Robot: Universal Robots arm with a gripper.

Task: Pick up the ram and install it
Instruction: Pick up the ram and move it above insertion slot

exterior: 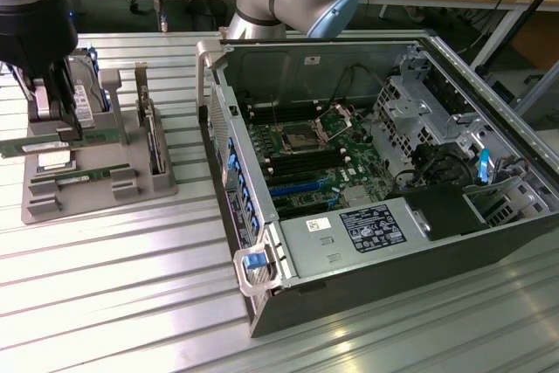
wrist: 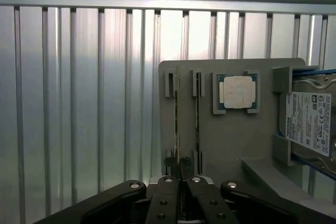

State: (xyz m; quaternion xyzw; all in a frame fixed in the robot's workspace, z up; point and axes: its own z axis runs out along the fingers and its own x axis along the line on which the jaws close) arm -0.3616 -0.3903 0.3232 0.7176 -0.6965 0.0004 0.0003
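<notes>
The ram (exterior: 26,148) is a thin green stick with a white label, held on edge in the air above the grey holder (exterior: 96,194). My black gripper (exterior: 63,133) holds it from above, its fingers shut on the stick's top edge. In the wrist view the ram (wrist: 177,119) appears edge-on, running away from my gripper (wrist: 181,179), whose two fingers are pressed together over the stick's near end. A second green stick (wrist: 197,124) stands in the holder, seen also from outside (exterior: 92,173).
The holder (wrist: 226,145) also carries a square silver processor (wrist: 237,91) and a hard drive (wrist: 310,121) with a white label. An open computer case (exterior: 262,303) lies to the exterior view's right, its motherboard memory slots (exterior: 297,163) exposed. Everything rests on a ribbed aluminium table (exterior: 113,303).
</notes>
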